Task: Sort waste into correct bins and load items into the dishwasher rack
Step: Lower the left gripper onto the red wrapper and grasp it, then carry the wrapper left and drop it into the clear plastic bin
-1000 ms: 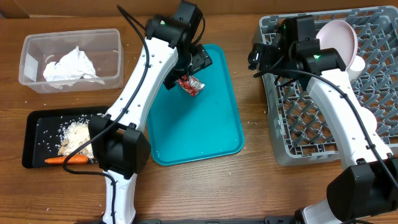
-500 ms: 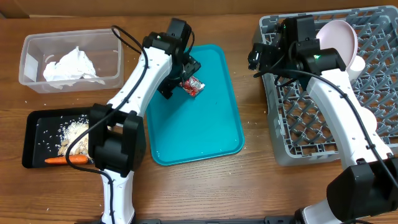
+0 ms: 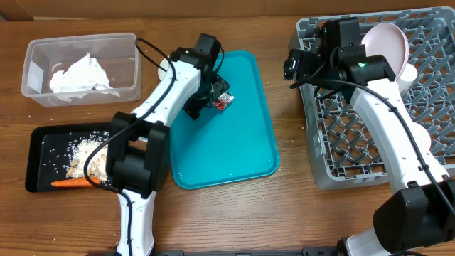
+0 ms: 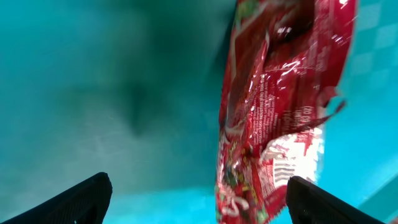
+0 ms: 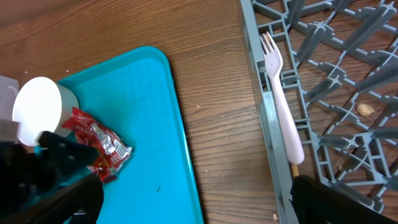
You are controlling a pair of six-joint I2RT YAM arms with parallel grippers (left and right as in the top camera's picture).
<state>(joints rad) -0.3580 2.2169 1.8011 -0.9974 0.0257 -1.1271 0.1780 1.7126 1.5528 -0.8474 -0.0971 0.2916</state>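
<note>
Teal tray (image 3: 227, 149), wrapper (image 4: 273, 124), fork (image 5: 283, 112) only from right wrist

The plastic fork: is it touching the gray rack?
Touching. The right wrist view shows the plastic fork lying lengthwise along the rim of the gray rack, its tines resting on the plastic edge.

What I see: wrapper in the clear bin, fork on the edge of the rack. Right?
Not the wrapper: it lies on the teal tray, as the overhead view shows. The fork is on the edge of the rack.
</note>
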